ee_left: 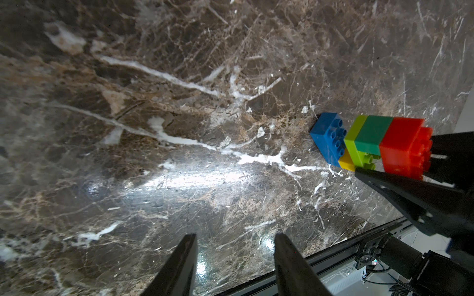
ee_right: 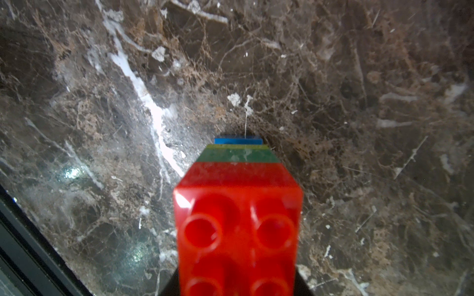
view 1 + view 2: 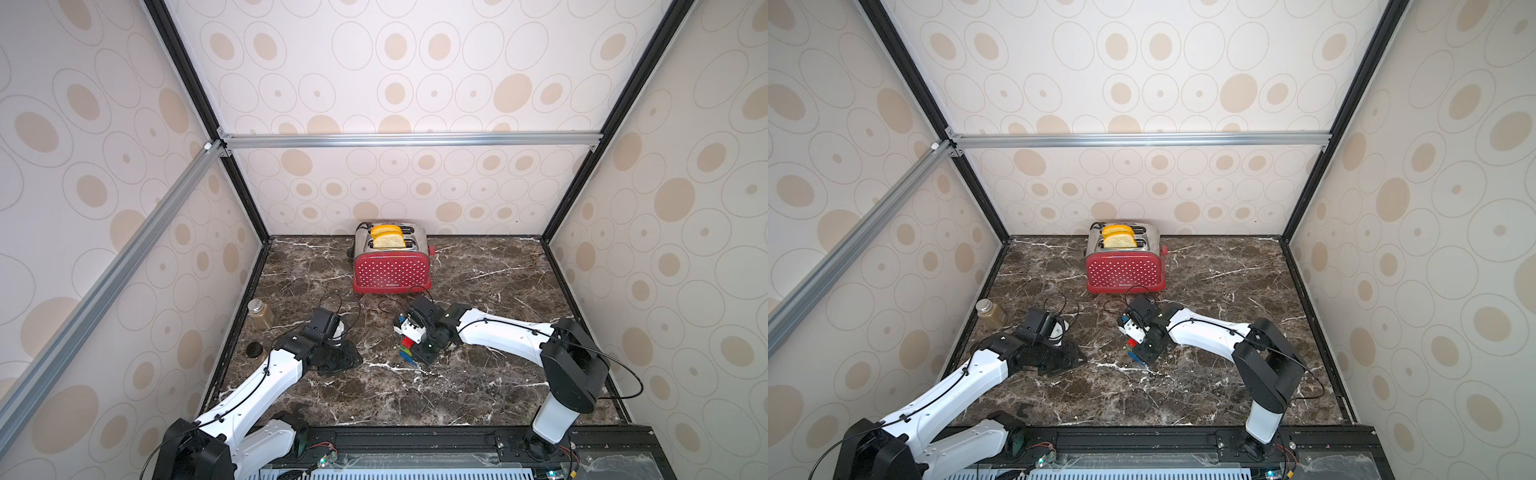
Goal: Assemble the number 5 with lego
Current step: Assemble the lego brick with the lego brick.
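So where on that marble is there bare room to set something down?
Bare: the front of the table along the black rail, and the back right corner beside the toaster. Crowded: the middle, where the left gripper, the right gripper and its brick stack cluster; a jar sits at the left edge.

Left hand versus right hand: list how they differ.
The left hand is open and empty; the right hand is shut on the red brick of the joined stack. The left hand points at the bare table; the right hand angles the stack's blue brick end down toward it. Both have black fingers and sit low over the table.
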`<control>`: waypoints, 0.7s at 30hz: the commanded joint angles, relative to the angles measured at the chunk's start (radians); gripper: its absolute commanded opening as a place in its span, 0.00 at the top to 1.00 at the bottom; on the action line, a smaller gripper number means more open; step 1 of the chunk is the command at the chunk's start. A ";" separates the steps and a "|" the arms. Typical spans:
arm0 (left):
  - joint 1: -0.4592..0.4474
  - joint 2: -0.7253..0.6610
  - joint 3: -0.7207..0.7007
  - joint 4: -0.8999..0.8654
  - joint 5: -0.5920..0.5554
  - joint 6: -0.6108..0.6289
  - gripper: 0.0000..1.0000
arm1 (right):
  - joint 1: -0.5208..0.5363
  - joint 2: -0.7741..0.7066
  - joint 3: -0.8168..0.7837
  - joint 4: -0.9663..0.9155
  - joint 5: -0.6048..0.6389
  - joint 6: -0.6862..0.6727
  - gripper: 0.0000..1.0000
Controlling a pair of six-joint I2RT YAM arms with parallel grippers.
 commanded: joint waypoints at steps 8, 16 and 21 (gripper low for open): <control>-0.003 0.008 0.008 -0.027 -0.015 0.016 0.49 | -0.003 0.139 -0.103 -0.034 0.098 0.020 0.81; -0.003 0.011 0.008 -0.026 -0.014 0.016 0.49 | 0.002 0.157 -0.105 -0.037 0.108 0.021 0.82; -0.003 0.009 0.007 -0.026 -0.015 0.015 0.49 | 0.005 0.164 -0.110 -0.030 0.102 0.023 0.82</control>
